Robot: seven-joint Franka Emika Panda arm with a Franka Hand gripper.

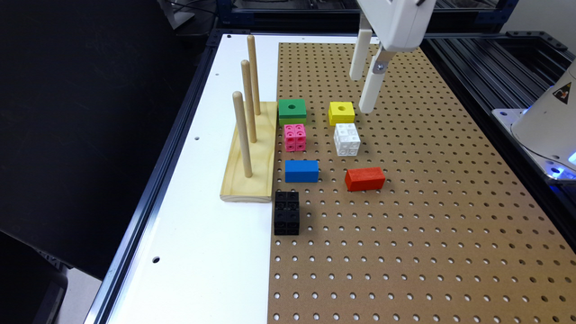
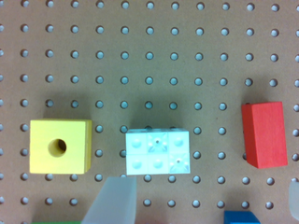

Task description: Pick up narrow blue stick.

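1. Over on the exterior view's left, the wooden peg stand (image 1: pixel 252 153) sits on the white desk (image 1: pixel 202 252) with three upright dowels, its edge right against the pegboard (image 1: pixel 427 225).
2. Next along, a column of blocks: green block with a hole (image 1: pixel 292 110), pink studded cube (image 1: pixel 294 137), then the narrow blue stick (image 1: pixel 301 171) lying flat on the pegboard, and the black studded block (image 1: pixel 286 213) nearest the camera.
3. Further right: yellow block with a hole (image 1: pixel 341 112), white studded cube (image 1: pixel 347 139), red block (image 1: pixel 365 178).
4. The pincer (image 1: pixel 363 92) hangs above the board just beside the yellow block, fingers spread wide, holding nothing, touching nothing, well apart from the blue stick.
5. Wrist view: one blurred fingertip (image 2: pixel 112 200) is cut off at the frame edge; the blue stick (image 2: pixel 241 217) shows as a corner only.
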